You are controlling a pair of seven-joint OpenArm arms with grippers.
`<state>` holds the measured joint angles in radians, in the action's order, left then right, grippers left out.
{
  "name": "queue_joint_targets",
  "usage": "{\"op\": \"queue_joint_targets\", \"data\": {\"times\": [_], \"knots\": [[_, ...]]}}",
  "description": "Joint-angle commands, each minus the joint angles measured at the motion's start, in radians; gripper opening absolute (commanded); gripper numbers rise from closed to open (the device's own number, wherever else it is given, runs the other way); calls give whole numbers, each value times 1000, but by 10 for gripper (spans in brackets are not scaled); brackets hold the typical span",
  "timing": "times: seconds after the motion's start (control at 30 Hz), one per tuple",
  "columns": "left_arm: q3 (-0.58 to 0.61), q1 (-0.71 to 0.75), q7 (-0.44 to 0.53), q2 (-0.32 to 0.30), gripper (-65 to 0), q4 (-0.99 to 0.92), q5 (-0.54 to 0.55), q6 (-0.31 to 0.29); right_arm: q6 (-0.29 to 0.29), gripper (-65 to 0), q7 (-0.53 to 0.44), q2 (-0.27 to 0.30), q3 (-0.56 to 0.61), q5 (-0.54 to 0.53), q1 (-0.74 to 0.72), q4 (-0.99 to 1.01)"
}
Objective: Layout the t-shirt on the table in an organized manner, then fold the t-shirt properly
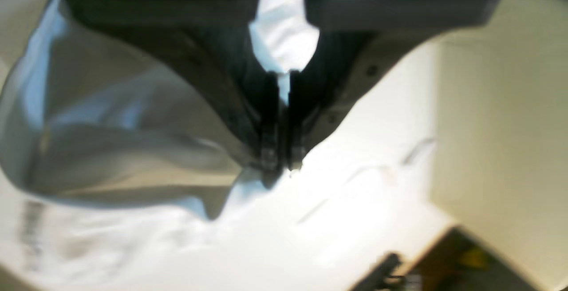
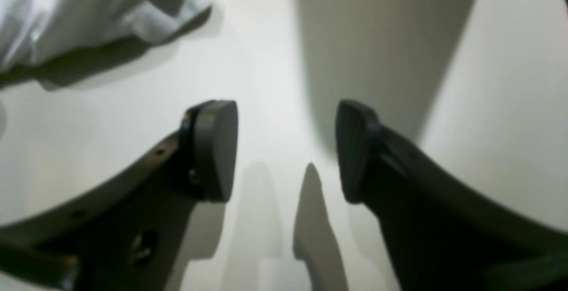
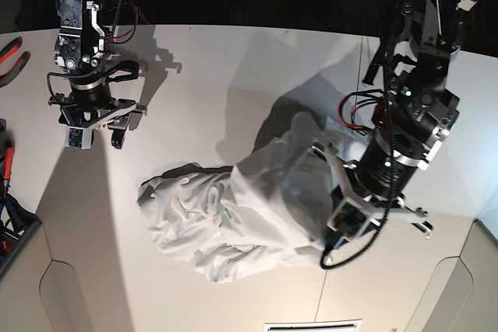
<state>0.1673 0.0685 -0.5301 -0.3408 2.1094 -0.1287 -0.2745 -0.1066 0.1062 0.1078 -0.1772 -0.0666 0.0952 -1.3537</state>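
Observation:
The white t-shirt (image 3: 226, 215) lies crumpled about the centre of the table (image 3: 218, 75), with one side drawn up into a peak towards the arm on the right. My left gripper (image 1: 279, 163) is shut on a fold of the t-shirt (image 1: 111, 127), with cloth showing between and behind its fingers; in the base view the left gripper (image 3: 317, 148) sits at the raised edge. My right gripper (image 2: 286, 149) stands open over the bare table (image 2: 266, 60), nothing between its pads, and an edge of the t-shirt (image 2: 88, 11) lies off to its upper left. In the base view the right gripper (image 3: 97, 136) hangs far left of the shirt.
Red-handled pliers (image 3: 9, 56) and other tools (image 3: 5, 162) lie at the left edge. Beige cut-out corners (image 3: 78, 301) sit at the near edge on both sides. Beyond the table edge is a dark gap (image 1: 448, 264). Cables (image 3: 358, 110) hang beside the left arm.

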Motion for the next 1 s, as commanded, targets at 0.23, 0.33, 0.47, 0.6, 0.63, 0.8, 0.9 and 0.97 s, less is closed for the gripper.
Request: {"op": "queue_joint_targets", "data": {"times": [0.23, 0.33, 0.47, 0.6, 0.63, 0.8, 0.9, 0.97], "knots": [[-195, -13, -14, -72, -650, 28, 16, 10, -6, -303, -30, 5, 38, -5, -69, -15], [-275, -13, -22, -78, -650, 28, 16, 10, -6, -303, -31, 5, 71, -4, -93, -15], [-372, -10, -45, -78, -650, 28, 43, 9, -5, -303, -31, 5, 110, 5, -133, -15], [-439, 20, -46, -78, -650, 27, 69, 8, 32, -303, -28, 5, 114, 26, -177, -15], [-453, 29, -47, -78, -650, 27, 65, 8, 47, -303, -26, 5, 113, 26, -189, -14], [-553, 35, -47, -78, -650, 2, 35, 9, 57, -303, -26, 5, 113, 25, -240, 12], [-607, 35, -47, -78, -650, -27, 66, 8, 38, -303, -27, 5, 113, 15, -274, 66], [-629, 35, -48, -78, -650, -60, 87, -3, 20, -303, -28, 5, 113, -6, -318, 151]]}}
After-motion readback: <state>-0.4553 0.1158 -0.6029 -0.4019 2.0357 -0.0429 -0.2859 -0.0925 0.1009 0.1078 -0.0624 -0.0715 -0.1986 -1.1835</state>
